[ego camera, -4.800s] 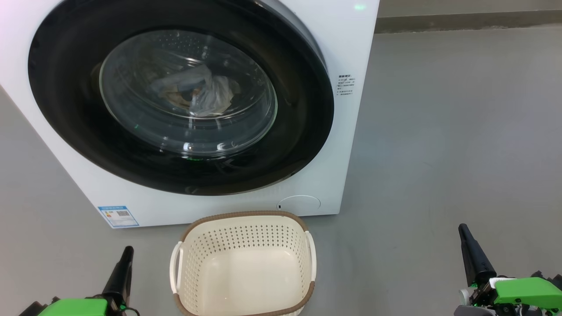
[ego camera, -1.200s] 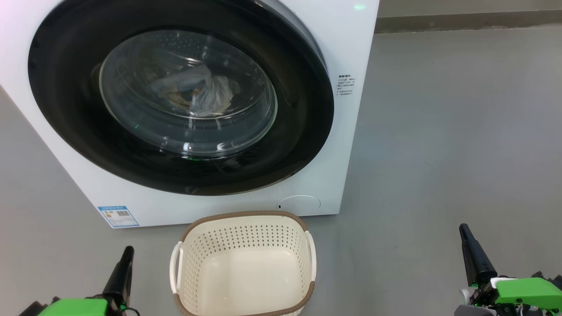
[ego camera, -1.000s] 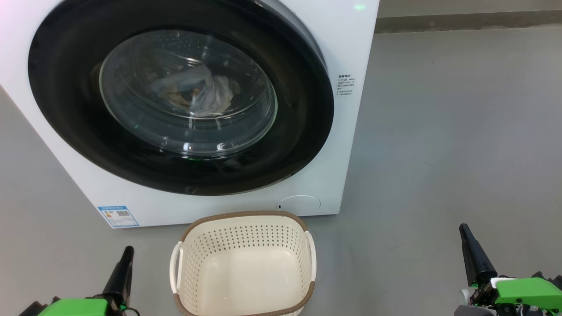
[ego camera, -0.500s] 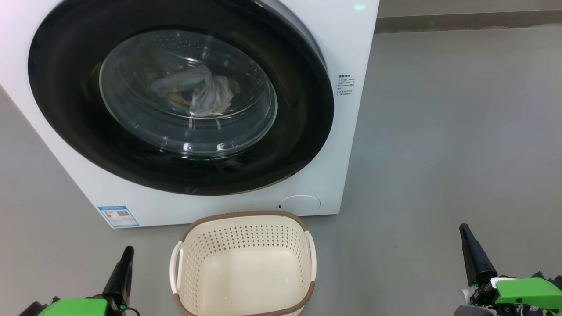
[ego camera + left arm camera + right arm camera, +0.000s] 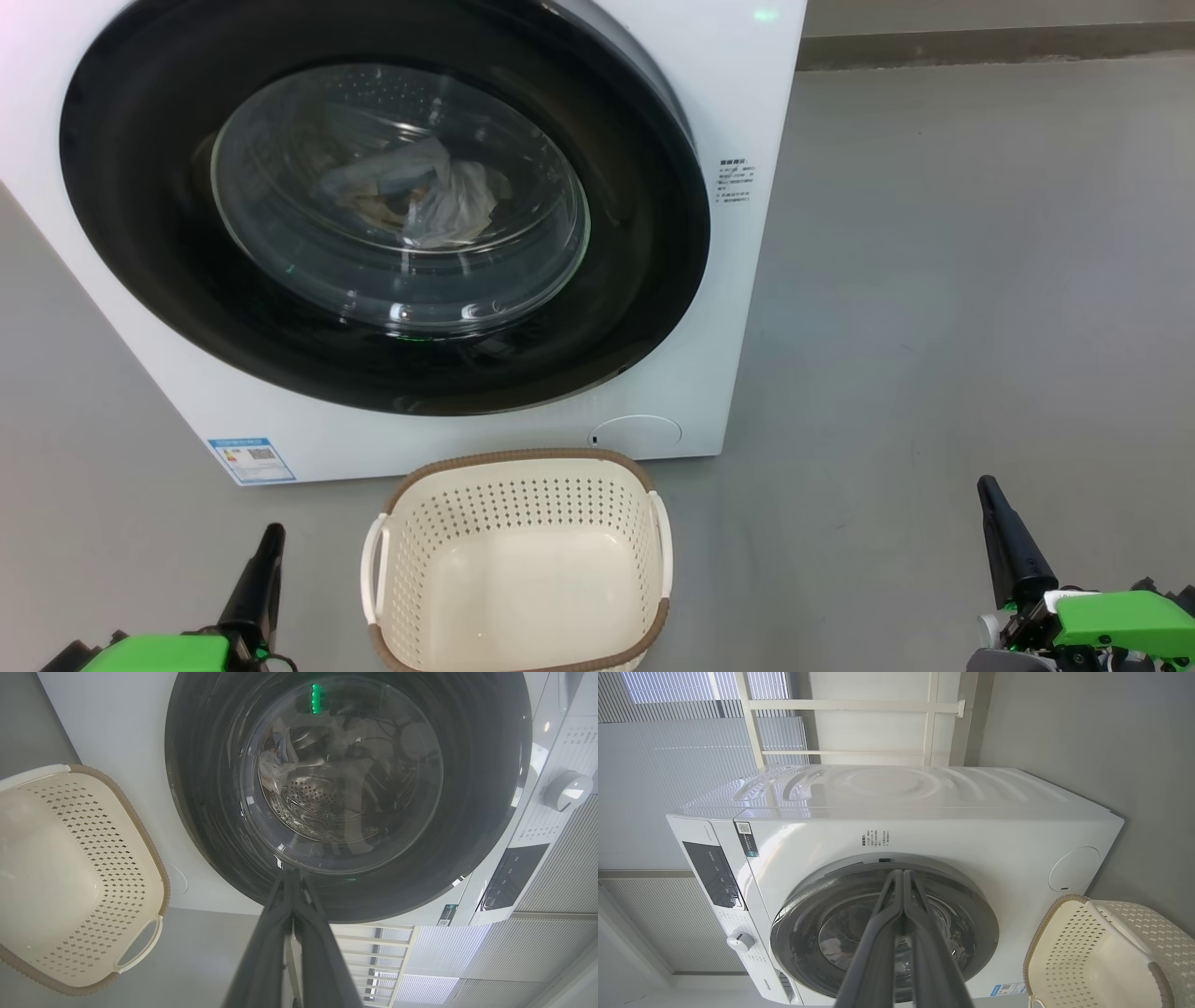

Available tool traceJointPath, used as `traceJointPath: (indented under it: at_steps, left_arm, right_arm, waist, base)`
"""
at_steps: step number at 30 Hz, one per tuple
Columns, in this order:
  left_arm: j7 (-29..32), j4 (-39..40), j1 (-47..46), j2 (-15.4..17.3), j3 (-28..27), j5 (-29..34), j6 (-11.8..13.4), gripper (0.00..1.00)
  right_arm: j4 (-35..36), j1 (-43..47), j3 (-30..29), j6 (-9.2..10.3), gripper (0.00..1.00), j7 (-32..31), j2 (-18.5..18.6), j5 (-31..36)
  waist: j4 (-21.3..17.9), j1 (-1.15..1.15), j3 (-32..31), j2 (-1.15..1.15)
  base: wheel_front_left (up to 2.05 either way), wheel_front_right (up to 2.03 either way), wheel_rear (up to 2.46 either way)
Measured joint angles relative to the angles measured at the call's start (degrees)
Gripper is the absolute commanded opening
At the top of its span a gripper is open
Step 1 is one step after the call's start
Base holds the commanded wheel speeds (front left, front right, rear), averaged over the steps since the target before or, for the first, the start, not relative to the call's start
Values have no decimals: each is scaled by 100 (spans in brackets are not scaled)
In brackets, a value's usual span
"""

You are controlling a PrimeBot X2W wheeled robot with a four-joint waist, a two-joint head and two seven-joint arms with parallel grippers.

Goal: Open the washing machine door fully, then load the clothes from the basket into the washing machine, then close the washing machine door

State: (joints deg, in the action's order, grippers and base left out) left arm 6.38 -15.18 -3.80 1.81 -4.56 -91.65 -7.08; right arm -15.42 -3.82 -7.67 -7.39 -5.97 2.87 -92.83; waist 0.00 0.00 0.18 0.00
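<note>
The white washing machine point(image 5: 747, 93) stands ahead with its round black door point(image 5: 635, 280) lying flat against the front. Through the glass window I see light blue and pale clothes point(image 5: 439, 201) lying in the drum; the left wrist view shows these clothes point(image 5: 275, 765) too. The cream basket point(image 5: 513, 509) sits on the floor just before the machine with nothing in it. My left gripper point(image 5: 273, 530) is shut and hangs low to the basket's left. My right gripper point(image 5: 984, 483) is shut, far to the basket's right. Both are apart from everything. In the wrist views the fingers point(image 5: 292, 875) point(image 5: 903, 873) are pressed together.
Grey floor spreads wide to the machine's right, up to a wall base at the back. A round cover point(image 5: 637, 431) and a blue sticker point(image 5: 250, 459) mark the machine's lower front. A dial point(image 5: 563, 791) and a dark control panel sit on its top strip.
</note>
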Motion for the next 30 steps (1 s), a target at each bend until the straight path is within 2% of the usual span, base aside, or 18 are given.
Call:
traceJointPath:
  at_steps: [30]
  left_arm:
    - [0, 0, 0, 0, 0, 0, 0, 0]
  right_arm:
    - [0, 0, -8, 0, 0, -1, -11, 1]
  waist:
    - [0, 0, 0, 0]
  base:
    - [0, 0, 0]
